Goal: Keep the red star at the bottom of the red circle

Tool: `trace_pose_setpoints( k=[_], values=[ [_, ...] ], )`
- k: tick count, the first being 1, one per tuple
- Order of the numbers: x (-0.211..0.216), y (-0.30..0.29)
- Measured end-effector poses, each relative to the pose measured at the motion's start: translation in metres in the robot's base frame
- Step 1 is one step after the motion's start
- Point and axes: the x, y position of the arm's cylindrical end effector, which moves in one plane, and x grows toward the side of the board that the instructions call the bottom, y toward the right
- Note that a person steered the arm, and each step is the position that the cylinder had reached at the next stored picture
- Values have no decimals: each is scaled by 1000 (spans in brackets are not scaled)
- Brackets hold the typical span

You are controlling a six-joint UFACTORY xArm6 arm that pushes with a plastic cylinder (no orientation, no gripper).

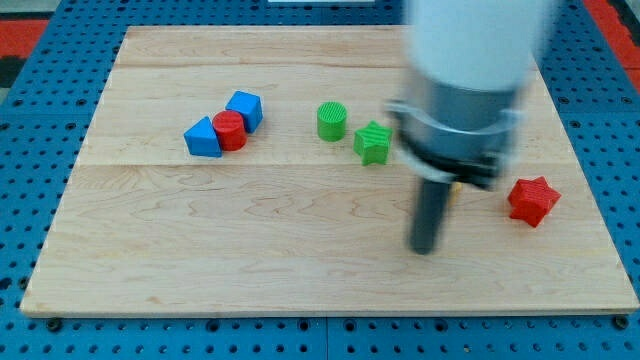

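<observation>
My tip (425,250) is a plain rod with no jaws, so this end effector cannot open or close and it holds nothing; it sweeps low over the bare counter (250,250). The red star (532,200) lies to the view's right of my tip, a little higher, near but not touching. Far to the view's left, the red circle (229,130) sits squeezed between a blue triangle (203,138) and a blue cube (245,109). A green circle (332,120) and a green star (373,142) lie between the two groups.

The star looks small, light and stiff, so I judge it will slide easily on the smooth wood. Its points may make it turn, so pushing from its right side toward its middle seems best.
</observation>
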Motion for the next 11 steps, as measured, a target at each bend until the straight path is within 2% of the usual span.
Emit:
trace_pose_setpoints(
  k=[1, 2, 4, 5, 6, 7, 9, 10, 11],
  values=[
    [-5, 134],
    [-58, 147],
    [-8, -5],
    [9, 76],
    [-31, 120],
    [-50, 80],
    [-52, -163],
    [-40, -188],
    [-18, -128]
  ],
)
